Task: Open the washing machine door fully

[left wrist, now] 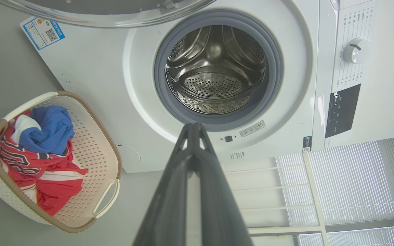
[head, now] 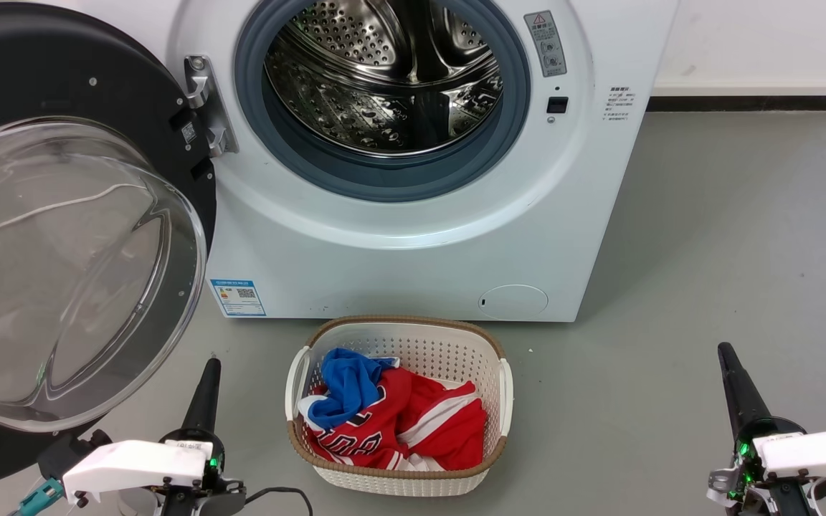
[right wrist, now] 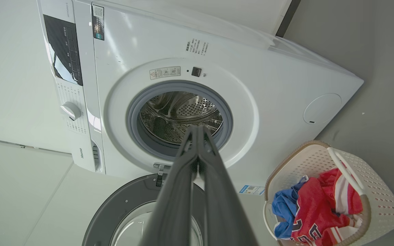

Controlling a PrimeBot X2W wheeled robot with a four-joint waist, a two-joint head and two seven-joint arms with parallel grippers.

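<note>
Now the washing machine door (head: 69, 251) stands swung wide; left gripper (head: 211, 367) and right gripper (head: 726, 355) sit low, jaws pinched together, empty; lifting the left could bump it.

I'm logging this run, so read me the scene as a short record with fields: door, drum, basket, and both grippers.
door: washing machine door swung wide open at the robot's left
machine: white washing machine, front facing the robot
drum: steel drum exposed, looks empty
basket: laundry basket on the floor before the machine, holding red and blue clothes
left gripper: shut, empty, low beside the door, not gripping it
right gripper: shut, empty, clear of the machine
</note>
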